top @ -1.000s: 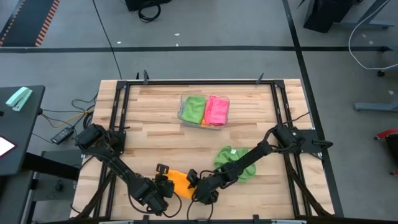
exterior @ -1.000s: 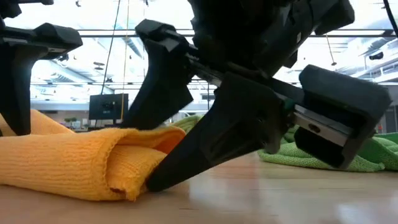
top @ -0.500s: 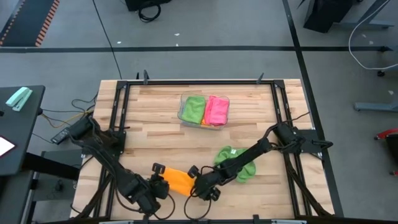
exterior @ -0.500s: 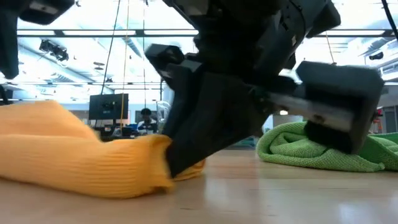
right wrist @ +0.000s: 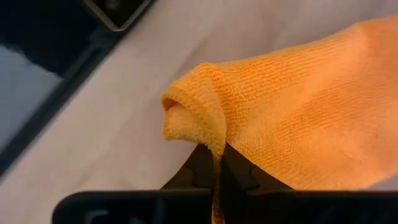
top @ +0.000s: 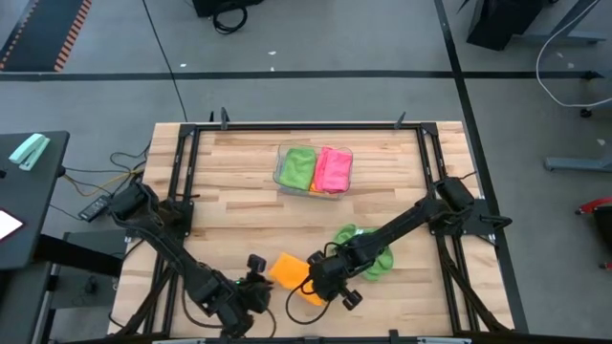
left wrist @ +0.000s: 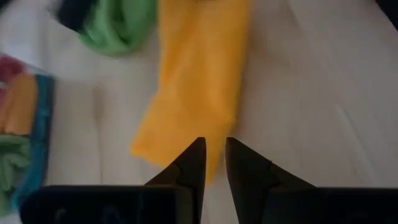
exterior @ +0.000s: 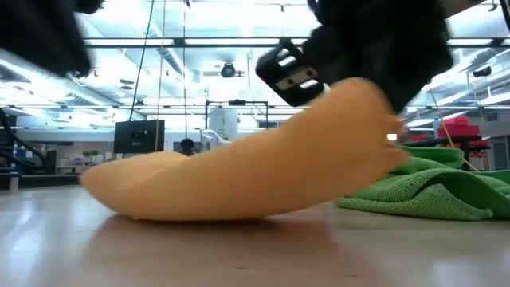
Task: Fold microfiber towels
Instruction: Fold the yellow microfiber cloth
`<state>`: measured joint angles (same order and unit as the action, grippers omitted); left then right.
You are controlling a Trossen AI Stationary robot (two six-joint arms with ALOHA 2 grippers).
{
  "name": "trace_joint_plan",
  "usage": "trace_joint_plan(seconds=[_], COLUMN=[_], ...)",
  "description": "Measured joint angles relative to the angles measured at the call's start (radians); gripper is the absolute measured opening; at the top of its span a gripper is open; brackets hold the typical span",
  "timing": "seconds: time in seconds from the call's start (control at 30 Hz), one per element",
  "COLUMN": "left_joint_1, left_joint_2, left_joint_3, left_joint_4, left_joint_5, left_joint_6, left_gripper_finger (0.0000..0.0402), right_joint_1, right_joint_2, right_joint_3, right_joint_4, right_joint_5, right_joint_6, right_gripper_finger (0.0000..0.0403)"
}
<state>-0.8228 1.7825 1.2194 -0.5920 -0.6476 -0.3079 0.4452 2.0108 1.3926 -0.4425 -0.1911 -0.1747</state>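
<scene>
Near the surface's [top: 229, 201] front edge, right hand [top: 317, 279] pinches the orange towel's [top: 290, 272] lifted edge; left hand [top: 256, 287], fingers nearly together, hovers near its opposite end; green towel [top: 368, 250] beside.

Towel [top: 289, 271] near table [top: 239, 210] front edge; second towel [top: 368, 250] just right; tray [top: 280, 170] behind, holding folded towels [top: 316, 168].

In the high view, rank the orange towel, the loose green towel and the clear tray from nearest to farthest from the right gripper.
1. orange towel: pinched in the shut right gripper, near the front edge.
2. loose green towel: just behind it, toward the right side.
3. clear tray: far side of the table, holding folded towels.
</scene>
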Motion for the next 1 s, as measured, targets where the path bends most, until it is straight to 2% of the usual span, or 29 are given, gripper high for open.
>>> trace_joint_plan(seconds=[0.13, 0.23, 0.4, 0.57, 0.67, 0.8, 1.0], left_joint_1=[0.049, 0.089, 0.143, 0.161, 0.165, 0.17, 0.157], left_joint_2=[0.032, 0.074, 0.15, 0.207, 0.245, 0.289, 0.259], left_joint_3=[0.0, 0.0, 0.0, 0.0, 0.001, 0.001, 0.0], left_joint_4=[0.112, 0.19, 0.366, 0.465, 0.493, 0.493, 0.482], left_joint_5=[-0.057, -0.057, -0.054, -0.022, 0.019, 0.023, 0.002], left_joint_6=[0.017, 0.015, -0.011, -0.027, -0.039, -0.063, 0.007], left_gripper_finger=[0.0072, 0.0071, 0.0065, 0.0066, 0.0064, 0.0057, 0.0042], right_joint_1=[0.003, 0.003, 0.009, 0.02, 0.022, 0.022, 0.023], right_joint_2=[0.0, -0.001, -0.003, -0.004, -0.004, -0.004, -0.004], right_joint_3=[0.0, 0.009, 0.031, 0.045, 0.045, 0.045, 0.045], right_joint_4=[-0.018, -0.02, -0.015, -0.059, -0.063, -0.058, -0.057], right_joint_5=[-0.093, -0.099, 0.004, 0.077, 0.086, 0.09, 0.089], right_joint_6=[0.067, 0.121, 0.141, 0.158, 0.179, 0.185, 0.19], right_gripper_finger=[0.0009, 0.0009, 0.0009, 0.0008, 0.0008, 0.0008, 0.0008])
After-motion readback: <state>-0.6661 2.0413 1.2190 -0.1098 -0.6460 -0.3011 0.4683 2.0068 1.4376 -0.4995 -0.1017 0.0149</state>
